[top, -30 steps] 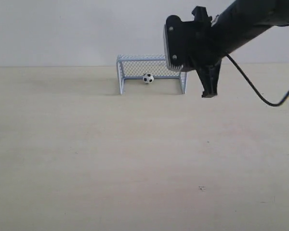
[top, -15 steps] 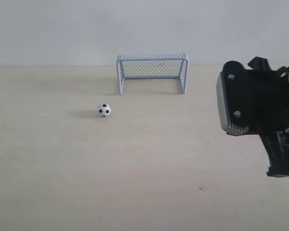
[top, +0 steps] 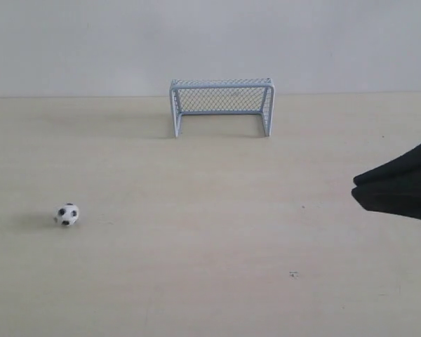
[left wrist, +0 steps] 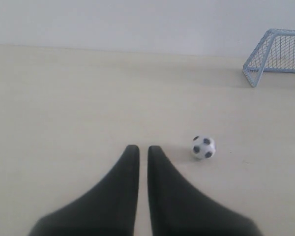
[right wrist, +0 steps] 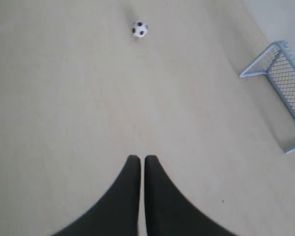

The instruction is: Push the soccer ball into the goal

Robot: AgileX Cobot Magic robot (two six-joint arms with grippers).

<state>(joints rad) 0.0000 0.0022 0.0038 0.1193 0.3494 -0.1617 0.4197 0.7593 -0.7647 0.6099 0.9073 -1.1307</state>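
Note:
The soccer ball (top: 67, 214) is a tiny white ball with black patches, lying on the table at the front left, far from the goal (top: 222, 83). That pale blue goal with matching netting stands at the back centre, its mouth holding nothing. My left gripper (left wrist: 143, 147) is shut, with the soccer ball (left wrist: 203, 147) a short way beside its tips and apart from them; the goal (left wrist: 257, 49) shows farther off. It is out of the exterior view. My right gripper (top: 355, 189) is shut at the right edge, far from the soccer ball (right wrist: 140, 29) and the goal (right wrist: 260, 60).
A pale beige table (top: 217, 246) carries only the ball and the goal. A plain white wall (top: 91, 42) rises behind the goal. A small dark speck (top: 293, 274) marks the tabletop at the front right.
The ball was inside the goal a second ago, then lay out on the table, and now lies farther toward the front left. My right arm has drawn back from the goal to the right edge.

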